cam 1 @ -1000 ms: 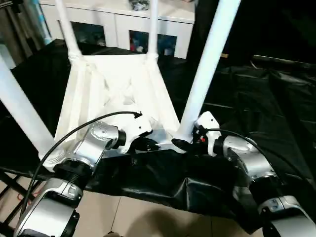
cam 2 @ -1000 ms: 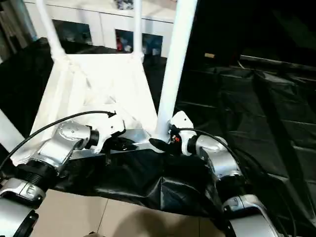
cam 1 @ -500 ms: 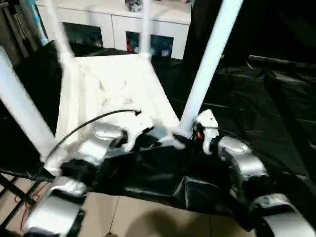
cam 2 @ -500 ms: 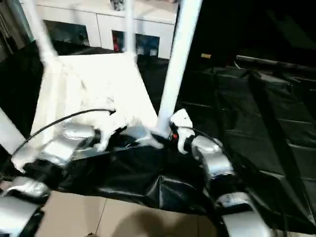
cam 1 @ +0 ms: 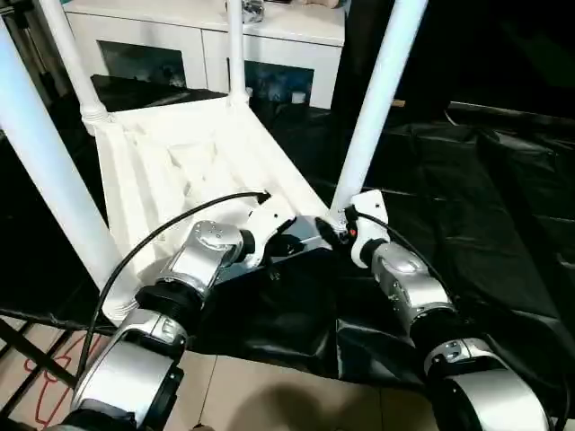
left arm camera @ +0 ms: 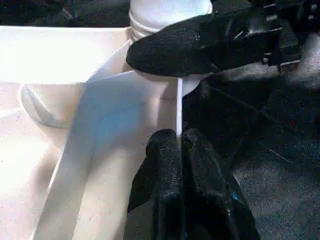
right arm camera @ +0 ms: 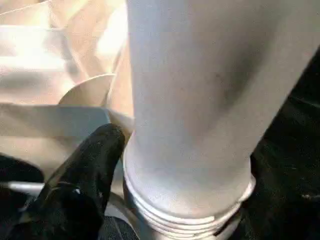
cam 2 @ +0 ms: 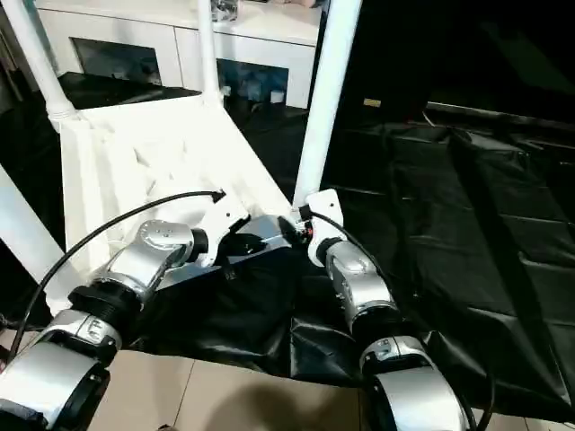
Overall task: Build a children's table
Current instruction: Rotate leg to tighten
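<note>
Where the upturned children's table [cam 1: 189,162] lay squarer a second ago, it now sits swung leftward on the black-draped surface [cam 1: 467,180], 4 legs up. Left hand [left arm camera: 179,145] pinches its near rim; right hand [cam 1: 340,229] straddles the near-right leg [cam 1: 373,108] base, partly open.

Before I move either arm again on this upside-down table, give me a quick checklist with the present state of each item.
1. All four legs seated upright in the table: ok, four stand from the corners.
2. Left gripper pinched shut on the table's near rim: ok.
3. Right gripper at the base of the near right leg: ok, one finger lies against the collar.
4. Right gripper's hold on that leg: cannot tell.
5. Near right leg screwed fully home: cannot tell, threads show at the collar.
6. Table resting flat on the black sheet: cannot tell.
</note>
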Controlling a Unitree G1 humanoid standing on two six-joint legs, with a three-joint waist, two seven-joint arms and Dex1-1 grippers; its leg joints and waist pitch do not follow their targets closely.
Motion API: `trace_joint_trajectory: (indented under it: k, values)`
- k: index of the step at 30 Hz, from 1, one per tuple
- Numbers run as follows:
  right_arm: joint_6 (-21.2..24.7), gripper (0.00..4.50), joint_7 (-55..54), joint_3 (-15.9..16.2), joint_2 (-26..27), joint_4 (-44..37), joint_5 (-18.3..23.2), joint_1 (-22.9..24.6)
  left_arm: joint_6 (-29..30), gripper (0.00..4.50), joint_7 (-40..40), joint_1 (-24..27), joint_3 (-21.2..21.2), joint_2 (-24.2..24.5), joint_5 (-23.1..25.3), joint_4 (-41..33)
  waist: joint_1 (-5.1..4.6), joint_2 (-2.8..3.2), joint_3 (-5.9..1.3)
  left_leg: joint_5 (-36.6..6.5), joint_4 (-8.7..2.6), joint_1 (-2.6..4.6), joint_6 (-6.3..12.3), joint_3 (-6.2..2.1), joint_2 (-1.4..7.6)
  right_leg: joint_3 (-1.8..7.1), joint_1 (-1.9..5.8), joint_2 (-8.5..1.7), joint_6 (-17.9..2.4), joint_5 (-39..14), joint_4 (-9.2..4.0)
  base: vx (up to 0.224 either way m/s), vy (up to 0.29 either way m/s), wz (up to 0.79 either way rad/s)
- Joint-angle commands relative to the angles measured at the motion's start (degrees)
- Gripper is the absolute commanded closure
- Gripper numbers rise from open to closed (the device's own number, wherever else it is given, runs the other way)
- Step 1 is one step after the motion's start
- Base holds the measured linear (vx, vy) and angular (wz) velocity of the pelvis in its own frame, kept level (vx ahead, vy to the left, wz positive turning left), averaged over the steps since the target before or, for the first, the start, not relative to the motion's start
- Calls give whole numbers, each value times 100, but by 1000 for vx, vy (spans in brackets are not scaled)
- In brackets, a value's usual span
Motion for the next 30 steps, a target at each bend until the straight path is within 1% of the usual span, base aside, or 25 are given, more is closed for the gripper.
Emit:
trace_joint_trajectory:
  k: [1, 2, 3, 4, 5, 6, 7, 8, 10, 11, 12, 13, 14, 15, 16, 18, 19, 20, 22, 24, 25, 26, 28, 30]
  values:
    - [-26, 57, 566, 332, 45, 0, -19, -107, -110, 450, -471, 226, -273, -135, -151, -18, 28, -17, -312, -1733, -427, 67, 124, -113, 177, 274, 192, -408, -1049, -1836, -526, 0, 0, 0]
    - [-52, 50, 1070, 493, -162, -68, -79, -61, -239, 450, -830, 312, -317, 8, -204, -132, 41, -38, -315, -1650, -421, 61, 172, -108, 181, 273, 208, -411, -1102, -1729, -512, 0, 0, 0]
    - [-76, 50, 1374, 587, -272, -122, -118, -16, -212, 450, -982, 345, -338, 84, -215, -174, 53, -33, -317, -1604, -418, 51, 202, -109, 180, 271, 220, -415, -1120, -1683, -504, 0, 0, 0]
    - [-85, 50, 1800, 684, -414, -235, -112, 63, -308, 450, -1170, 389, -362, 184, -228, -204, 77, -36, -318, -1534, -408, 46, 262, -101, 179, 270, 239, -417, -1114, -1616, -503, 0, 0, 0]
    - [-58, 50, 2154, 728, -522, -347, -55, 134, -469, 450, -1366, 431, -365, 256, -275, -229, 81, -40, -317, -1477, -407, 41, 327, -95, 185, 278, 232, -414, -1112, -1538, -492, 0, 0, 0]
    - [-43, 50, 2362, 731, -576, -405, -14, 173, -592, 450, -1478, 454, -357, 288, -298, -233, 79, -54, -324, -1406, -409, 32, 330, -95, 192, 278, 241, -409, -1122, -1450, -469, 0, 0, 0]
    - [-2, 50, 2581, 724, -637, -492, 58, 218, -595, 450, -1606, 485, -361, 338, -323, -272, 88, -47, -331, -1319, -410, 49, 350, -93, 206, 281, 230, -408, -1181, -1284, -447, 0, 0, 0]
    - [71, 50, 2912, 719, -737, -631, 162, 285, -670, 450, -1840, 543, -378, 427, -373, -352, 95, -46, -331, -1276, -408, 47, 361, -91, 200, 280, 237, -404, -1212, -1211, -440, 0, 0, 0]
    - [195, 50, 3449, 765, -944, -885, 299, 401, -663, 450, -2126, 609, -392, 575, -435, -467, 140, -54, -330, -1147, -402, 45, 449, -73, 215, 272, 257, -386, -1299, -971, -407, 0, 0, 0]
    - [237, 50, 3675, 809, -1040, -973, 328, 444, -700, 450, -2289, 637, -387, 634, -483, -524, 162, -45, -329, -1128, -400, 56, 454, -69, 222, 270, 246, -389, -1316, -956, -403, 0, 0, 0]
    - [257, 50, 3799, 839, -1096, -1016, 338, 466, -713, 450, -2382, 652, -380, 665, -512, -557, 181, -46, -324, -1140, -403, 51, 447, -60, 224, 261, 248, -381, -1328, -997, -400, 0, 0, 0]
    - [264, 50, 3894, 864, -1137, -1038, 356, 479, -723, 450, -2452, 673, -379, 686, -536, -601, 191, -39, -316, -1197, -409, 56, 396, -59, 235, 262, 237, -395, -1330, -1115, -408, 0, 0, 0]
    - [369, 50, 4153, 902, -1237, -1150, 450, 522, -656, 450, -2647, 709, -396, 762, -596, -695, 197, -46, -302, -1312, -418, 67, 339, -60, 234, 260, 225, -394, -1285, -1323, -431, 0, 0, 0]
    - [409, 67, 4243, 913, -1271, -1196, 485, 540, -628, 450, -2743, 725, -410, 796, -622, -737, 203, -47, -299, -1357, -421, 63, 318, -63, 231, 261, 231, -396, -1257, -1430, -436, 0, 0, 0]
    - [437, 77, 4333, 935, -1304, -1250, 509, 562, -621, 450, -2818, 736, -433, 831, -627, -770, 210, -46, -297, -1425, -425, 66, 275, -66, 237, 269, 220, -408, -1204, -1589, -452, 0, 0, 0]
    - [461, 91, 4457, 948, -1331, -1323, 491, 599, -645, 450, -2932, 748, -458, 876, -611, -780, 220, -48, -293, -1497, -431, 76, 225, -70, 233, 273, 203, -411, -1138, -1782, -474, 0, 0, 0]
    - [460, 105, 4494, 969, -1336, -1342, 455, 620, -652, 450, -2956, 756, -456, 883, -602, -786, 221, -48, -292, -1518, -434, 72, 197, -76, 230, 275, 200, -415, -1105, -1861, -480, 0, 0, 0]
    - [458, 105, 4513, 986, -1340, -1354, 435, 634, -661, 450, -2971, 762, -458, 889, -597, -793, 223, -52, -291, -1537, -436, 75, 172, -81, 230, 277, 194, -422, -1067, -1937, -487, 0, 0, 0]
    - [469, 129, 4521, 1000, -1337, -1373, 426, 655, -662, 450, -3008, 768, -466, 903, -593, -805, 222, -58, -296, -1502, -437, 75, 159, -88, 228, 277, 192, -423, -1062, -1926, -486, 0, 0, 0]
    - [554, 135, 4555, 1007, -1349, -1455, 450, 689, -677, 450, -3002, 775, -453, 912, -576, -821, 222, -50, -300, -1459, -437, 75, 166, -86, 228, 277, 196, -416, -1088, -1810, -478, 0, 0, 0]
    - [588, 141, 4566, 1014, -1349, -1484, 463, 699, -679, 450, -2992, 771, -436, 908, -567, -813, 224, -60, -307, -1392, -435, 68, 181, -82, 228, 279, 205, -413, -1107, -1680, -462, 0, 0, 0]
    - [632, 161, 4579, 1024, -1351, -1523, 482, 712, -679, 450, -2980, 767, -416, 903, -556, -807, 229, -59, -306, -1345, -433, 68, 203, -77, 224, 277, 210, -407, -1115, -1609, -456, 0, 0, 0]
    - [687, 165, 4554, 1015, -1320, -1584, 523, 738, -689, 450, -2858, 742, -373, 884, -543, -759, 234, -57, -306, -1318, -430, 66, 213, -74, 223, 275, 206, -408, -1131, -1581, -454, 0, 0, 0]
    - [698, 171, 4379, 931, -1221, -1586, 553, 753, -682, 450, -2591, 678, -293, 816, -525, -649, 234, -63, -303, -1339, -431, 67, 208, -73, 221, 274, 199, -407, -1119, -1636, -460, 0, 0, 0]
